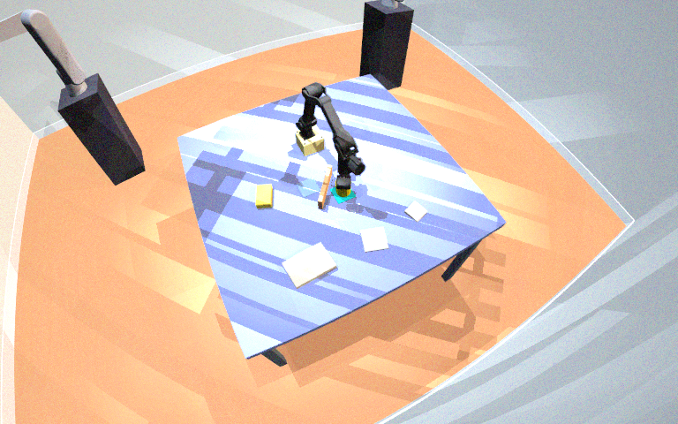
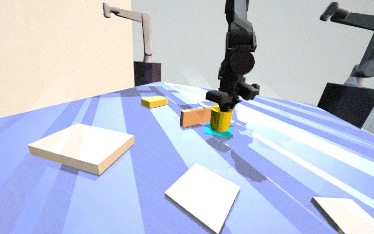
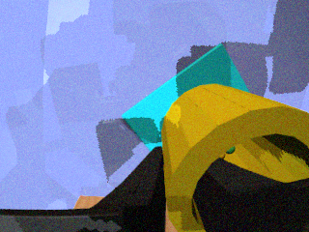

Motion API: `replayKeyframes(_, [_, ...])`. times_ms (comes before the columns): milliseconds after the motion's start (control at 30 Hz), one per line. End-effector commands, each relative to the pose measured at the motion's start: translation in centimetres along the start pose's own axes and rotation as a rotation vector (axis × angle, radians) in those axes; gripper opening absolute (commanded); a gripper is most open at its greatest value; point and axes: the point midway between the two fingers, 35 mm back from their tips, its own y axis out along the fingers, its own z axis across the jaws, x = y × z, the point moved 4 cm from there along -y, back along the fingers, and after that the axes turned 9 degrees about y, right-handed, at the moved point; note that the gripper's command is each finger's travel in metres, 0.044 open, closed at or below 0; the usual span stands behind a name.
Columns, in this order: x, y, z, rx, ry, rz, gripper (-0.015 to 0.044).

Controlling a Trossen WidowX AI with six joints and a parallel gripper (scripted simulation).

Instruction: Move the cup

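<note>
A white flat block (image 2: 82, 147) is seen far to the left on the table (image 2: 299, 150), and a small yellow block (image 2: 154, 101) lies farther back. Next comes an orange wall piece (image 2: 195, 116), standing on its edge just beside the cup (image 2: 220, 119). The yellow cup is held upright, with its bottom on or just above the teal pad (image 2: 217, 131). The gripper (image 2: 223, 106) is pinched onto the cup's rim from above, one finger inside and one outside.

For this step to be done well, the cup should be kept straight up and brought down slowly until its bottom is flat on the pad. Only then should the fingers be opened, and the gripper should be lifted straight up, so the rim is not pulled along. The orange wall piece should not be bumped.

Some things cannot be made out. The marbles are mostly hidden; in the wrist view only a tiny green speck (image 3: 230, 150) is seen inside the cup, beside the dark finger (image 3: 251, 219). Whether the cup's bottom is truly touching the pad cannot be told. The other pad is only faintly seen from the top, as a pale patch (image 1: 308, 186) left of the wall piece.
</note>
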Motion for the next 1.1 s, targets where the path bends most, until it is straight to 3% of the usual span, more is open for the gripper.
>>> replayKeyframes(0, [0.0,0.0,0.0,0.0,0.0,0.0,0.0])
replayKeyframes(33, [0.0,0.0,0.0,0.0,0.0,0.0,0.0])
replayKeyframes(233, [0.0,0.0,0.0,0.0,0.0,0.0,0.0146])
replayKeyframes(1067, [0.1,-3.4,0.0,0.001,-0.002,0.005,0.0146])
